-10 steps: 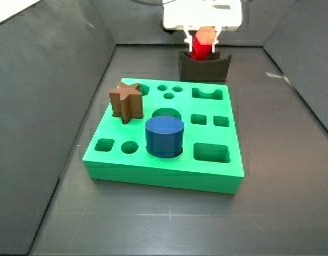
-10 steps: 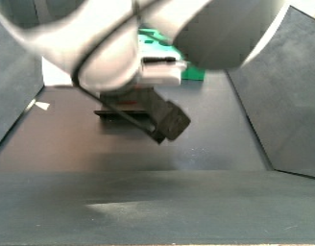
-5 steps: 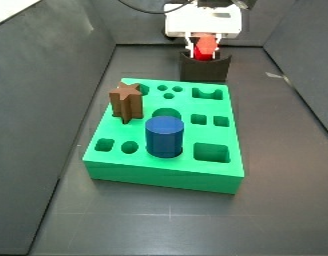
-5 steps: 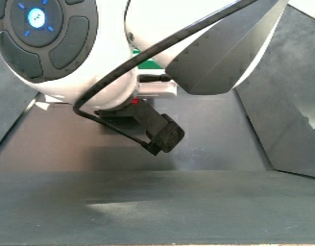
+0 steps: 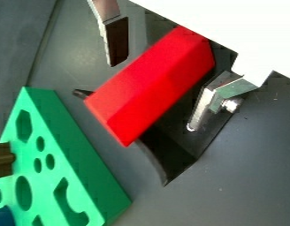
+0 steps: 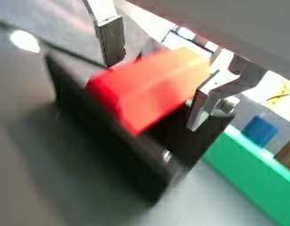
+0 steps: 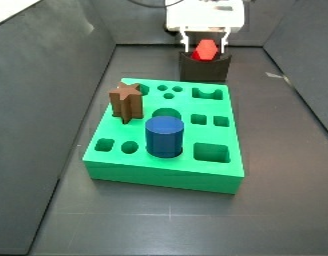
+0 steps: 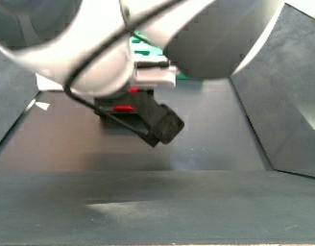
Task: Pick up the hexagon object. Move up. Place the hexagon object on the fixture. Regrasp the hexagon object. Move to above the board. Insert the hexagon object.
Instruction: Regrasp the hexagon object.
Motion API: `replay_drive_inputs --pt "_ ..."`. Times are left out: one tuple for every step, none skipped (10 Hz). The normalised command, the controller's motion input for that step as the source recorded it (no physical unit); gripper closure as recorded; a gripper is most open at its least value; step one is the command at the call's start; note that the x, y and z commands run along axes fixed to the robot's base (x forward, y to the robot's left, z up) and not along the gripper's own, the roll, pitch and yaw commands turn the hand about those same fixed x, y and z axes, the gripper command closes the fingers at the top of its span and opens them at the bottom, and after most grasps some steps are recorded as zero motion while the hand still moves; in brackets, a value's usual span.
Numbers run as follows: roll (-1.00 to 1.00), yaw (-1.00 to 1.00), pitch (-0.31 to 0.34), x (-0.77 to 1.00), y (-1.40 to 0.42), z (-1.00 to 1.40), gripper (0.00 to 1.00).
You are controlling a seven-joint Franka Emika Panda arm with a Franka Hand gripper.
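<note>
My gripper [image 5: 159, 75] is spread wide: flat silver finger plates with dark pads [image 5: 116, 41] stand clear of the hexagon object, a small bright red plastic prism [image 5: 150, 84], one on each side, no pinch. In both wrist views the prism [image 6: 148, 86] lies between the fingers [image 6: 110, 41] with gaps showing either side, resting in the notch of the dark blocky fixture [image 6: 112, 132]. Whether the far finger [image 5: 209, 99] brushes it, I can't tell.

In a side view my gripper [image 7: 206, 43] hangs tilted at the top centre of the frame, white hand body above, red prism [image 7: 207, 46] just under it on top of the fixture [image 7: 204, 68]. The fixture sits just behind the far edge of the large bright green flat board with cut-out holes [image 7: 167, 160]. On the board: a blue cylinder [image 7: 164, 136] near centre, a brown star-shaped block [image 7: 124, 101] at the left.

In a side view my arm fills the upper part of the frame, blurred; a red bit of prism [image 8: 124, 108] shows at centre above the fixture [image 8: 147, 116], green board [image 8: 154, 42] behind.
</note>
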Motion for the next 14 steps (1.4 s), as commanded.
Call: replay_drive_inputs --pt "0.06 0.01 0.042 -0.03 -0.01 1.00 0.00" --pt "0.07 0.00 0.048 -0.04 0.00 1.00 0.00" --pt "0.07 0.00 0.060 -0.04 0.00 0.88 0.00" --pt "0.06 -0.01 0.065 -0.04 0.00 0.70 0.00" --pt "0.06 -0.01 0.064 -0.03 0.00 0.58 0.00" --pt "0.06 -0.02 0.062 -0.03 0.00 0.27 0.00" --pt "1.00 0.01 0.066 -0.09 -1.00 0.91 0.00" --pt "1.00 0.01 0.063 -0.09 -1.00 0.79 0.00" --pt "1.00 0.01 0.053 -0.11 -1.00 0.75 0.00" --pt "1.00 0.01 0.042 -0.14 -1.00 0.63 0.00" --pt "1.00 0.01 0.039 -0.12 -0.89 0.49 0.00" --pt "1.00 0.01 0.035 -0.06 -0.62 0.15 0.00" --pt "1.00 0.01 0.034 -0.04 -0.50 0.09 0.00" --pt "1.00 0.01 0.033 -0.03 -0.23 0.06 0.00"
